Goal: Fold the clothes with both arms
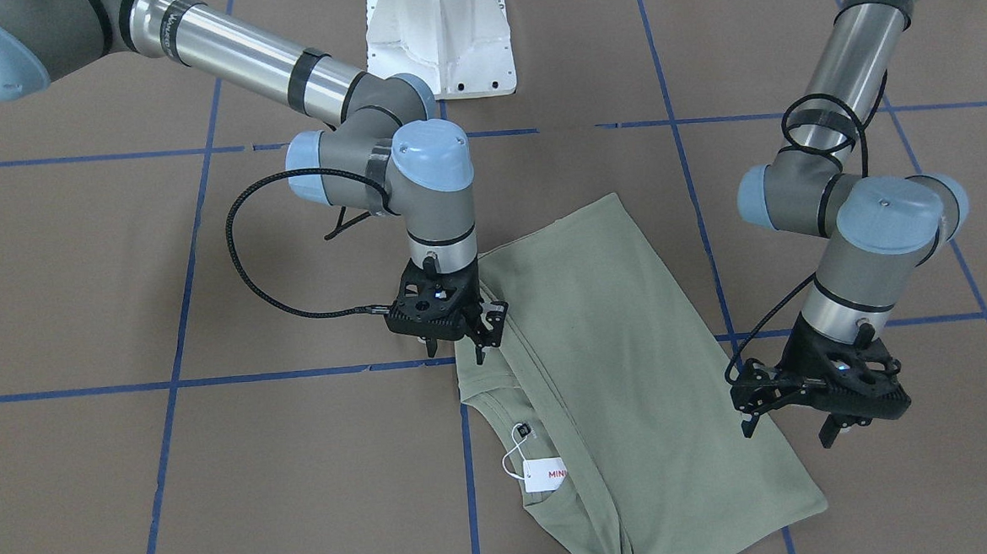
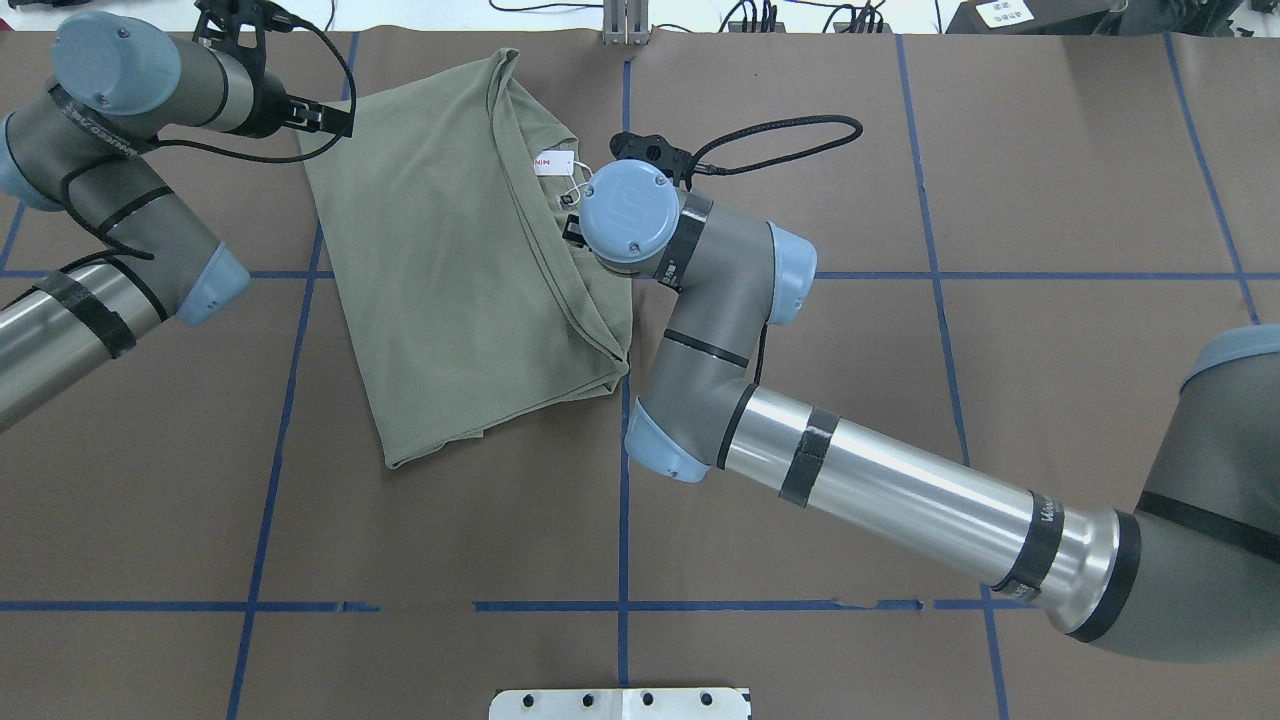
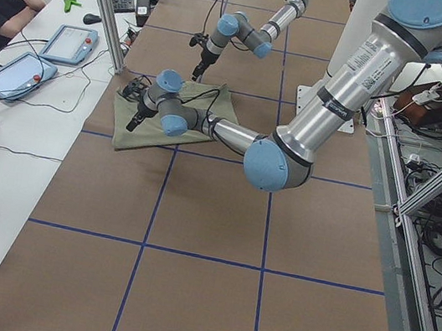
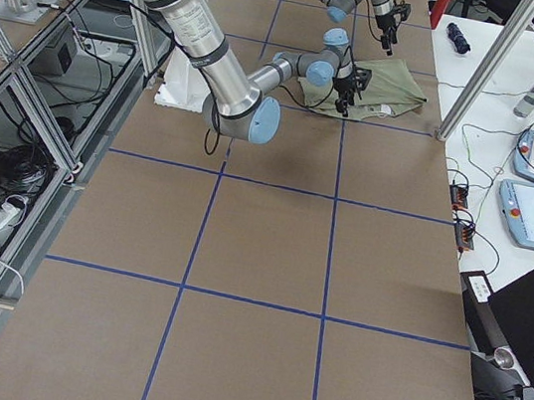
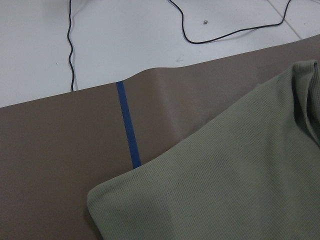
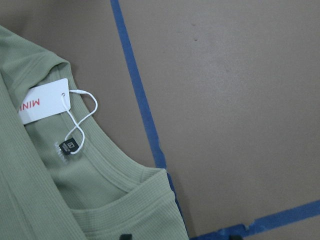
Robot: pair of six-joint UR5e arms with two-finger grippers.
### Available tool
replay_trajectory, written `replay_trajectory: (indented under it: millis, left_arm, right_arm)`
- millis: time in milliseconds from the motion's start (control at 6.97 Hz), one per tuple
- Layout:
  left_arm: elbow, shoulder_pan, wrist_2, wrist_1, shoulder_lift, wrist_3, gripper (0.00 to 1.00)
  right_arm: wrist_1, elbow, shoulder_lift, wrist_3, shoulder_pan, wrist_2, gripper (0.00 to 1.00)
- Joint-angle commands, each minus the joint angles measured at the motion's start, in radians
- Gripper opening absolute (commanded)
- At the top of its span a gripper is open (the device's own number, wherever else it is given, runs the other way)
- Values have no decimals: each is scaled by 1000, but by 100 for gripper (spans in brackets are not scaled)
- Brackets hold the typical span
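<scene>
1. The left arm's black two-finger hand (image 1: 787,432) is seen over the shirt's long outer edge. One fingertip is above the cloth and the other above the desk. The fingers are spread and nothing is pinched.
2. The pale olive-green knit shirt (image 1: 624,346) is laid flat on the brown paper-covered desk (image 1: 301,473), on the side far from the robot and skewed against the blue tape grid lines (image 1: 212,380). No sleeves are seen sticking out, so the lengthwise folds look done. The collar and the white hang tag with red lettering (image 1: 546,474) are still exposed, so a crosswise fold or two is probably left.
3. The right arm's black hand (image 1: 457,353) is moving at the collar-side edge, fingers also spread, nothing gripped.
4. Room-wise, one shirt corner is found near the desk's far edge, where a white surface (image 5: 150,40) with a thin black cable (image 5: 225,35) begins. Far more brown desk is offered toward the robot, so the fold is better brought that way.
</scene>
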Motion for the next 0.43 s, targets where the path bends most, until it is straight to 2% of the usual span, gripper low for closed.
replay_trajectory:
  millis: [0, 287]
  left_arm:
    - [-1, 0, 0, 0, 2, -2, 100]
    - [-1, 0, 0, 0, 2, -2, 100]
  right_arm:
    - [2, -28, 2, -18, -22, -26, 69]
    - [2, -29, 2, -18, -34, -40, 66]
